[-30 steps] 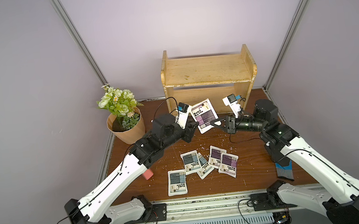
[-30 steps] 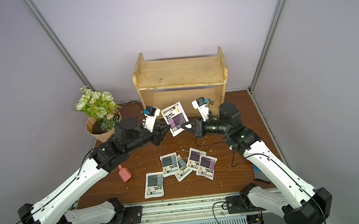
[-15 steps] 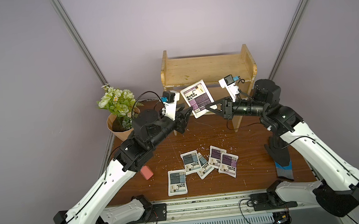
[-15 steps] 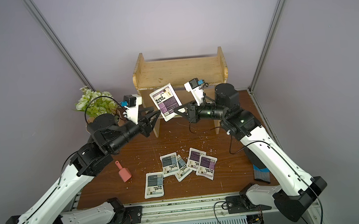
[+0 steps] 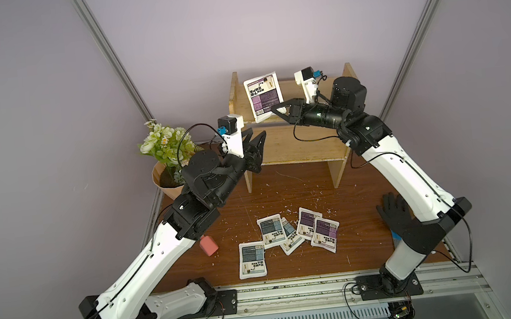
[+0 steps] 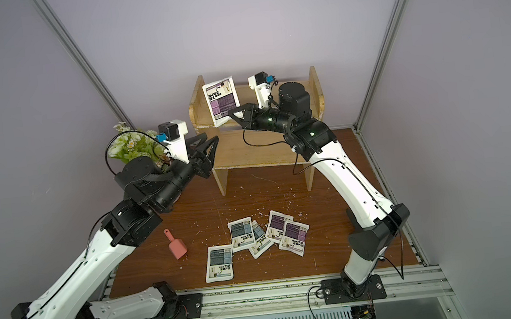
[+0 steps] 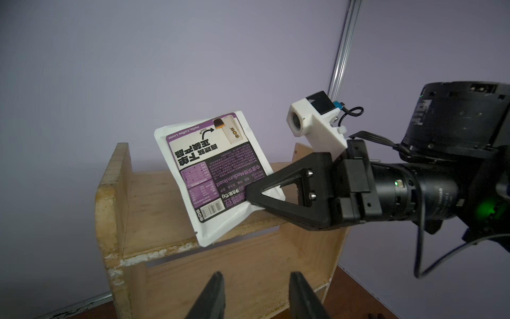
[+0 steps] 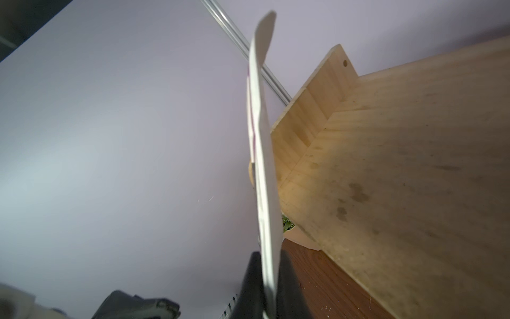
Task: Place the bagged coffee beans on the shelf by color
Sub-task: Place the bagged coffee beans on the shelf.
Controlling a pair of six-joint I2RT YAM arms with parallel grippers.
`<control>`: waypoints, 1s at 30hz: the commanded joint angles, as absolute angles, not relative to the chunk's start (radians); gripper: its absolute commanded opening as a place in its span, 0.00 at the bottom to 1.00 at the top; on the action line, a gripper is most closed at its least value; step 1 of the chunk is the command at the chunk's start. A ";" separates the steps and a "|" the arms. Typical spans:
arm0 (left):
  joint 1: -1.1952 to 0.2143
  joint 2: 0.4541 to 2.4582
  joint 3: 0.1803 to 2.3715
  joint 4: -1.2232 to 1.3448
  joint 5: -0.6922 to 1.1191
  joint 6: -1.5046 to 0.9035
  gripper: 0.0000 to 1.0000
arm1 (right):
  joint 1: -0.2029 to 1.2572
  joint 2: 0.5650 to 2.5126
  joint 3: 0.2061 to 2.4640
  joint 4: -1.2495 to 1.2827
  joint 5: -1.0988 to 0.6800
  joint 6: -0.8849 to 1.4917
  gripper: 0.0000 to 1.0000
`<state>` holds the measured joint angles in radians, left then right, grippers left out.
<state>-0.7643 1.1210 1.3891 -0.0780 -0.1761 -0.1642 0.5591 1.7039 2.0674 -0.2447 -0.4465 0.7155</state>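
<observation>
My right gripper is shut on the lower corner of a purple-labelled coffee bag. It holds the bag nearly upright over the left part of the wooden shelf's top tier. The right wrist view shows the bag edge-on between the fingers. My left gripper is open and empty, in front of the shelf's left side. Several bags lie on the table: three grey-blue and two purple.
A tan pot of flowers stands left of the shelf, behind my left arm. A pink scoop lies near the left arm. A black glove lies at the right edge. White flecks litter the brown table.
The right gripper has carried the purple bag up and back, from low in front of the shelf to above its top tier. The left gripper has risen, with little sideways movement.
</observation>
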 commanded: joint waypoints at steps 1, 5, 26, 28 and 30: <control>-0.753 1.116 1.356 -0.099 -0.253 -0.153 0.40 | 0.561 1.705 2.190 -0.185 -0.348 0.850 0.00; -0.755 1.093 1.285 -0.116 -0.255 -0.169 0.40 | 0.562 1.728 2.205 -0.150 -0.283 0.967 0.00; -0.753 1.037 1.054 -0.084 -0.279 -0.245 0.39 | 0.569 1.969 2.493 -0.362 -0.414 1.242 0.00; -0.753 1.041 1.054 -0.087 -0.278 -0.245 0.35 | 0.570 1.976 2.493 -0.354 -0.431 1.251 0.00; -0.753 1.043 1.054 -0.087 -0.275 -0.247 0.35 | 0.572 1.984 2.493 -0.357 -0.443 1.260 0.00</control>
